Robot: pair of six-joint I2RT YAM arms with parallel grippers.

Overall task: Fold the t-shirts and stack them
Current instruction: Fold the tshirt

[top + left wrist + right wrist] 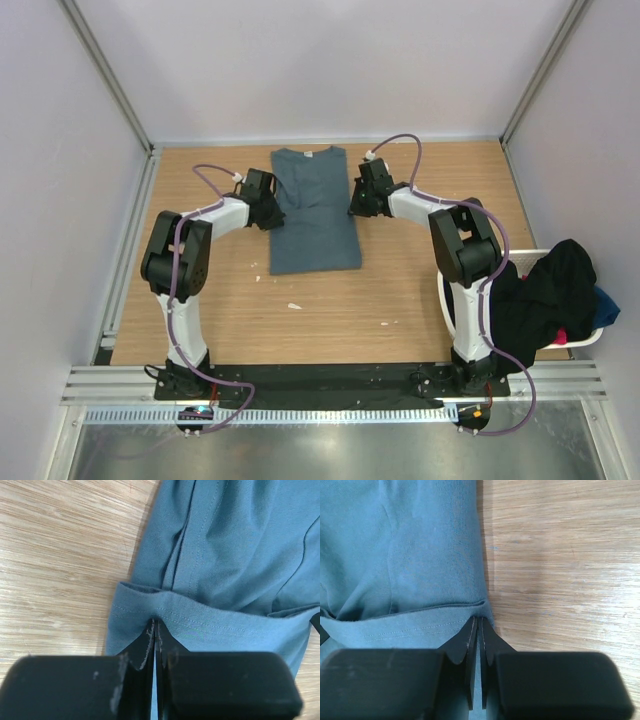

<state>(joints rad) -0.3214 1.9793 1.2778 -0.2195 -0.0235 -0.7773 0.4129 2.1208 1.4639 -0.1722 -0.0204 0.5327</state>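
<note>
Inward, left tool (155,629), right tool (478,626), pinching t-shirt (315,225)

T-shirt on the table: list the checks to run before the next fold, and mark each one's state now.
1. Hold of the left gripper on the t-shirt edge: ok, shut on the stitched hem.
2. Hold of the right gripper on the opposite edge: ok, shut on the hem.
3. Both holds level across the shirt: ok in the top view.
4. Layers pinched by each: cannot tell.
5. Cloth smooth: not ok, creases run near both holds.
6. Bare table in front of the shirt: ok, only small specks.
</note>
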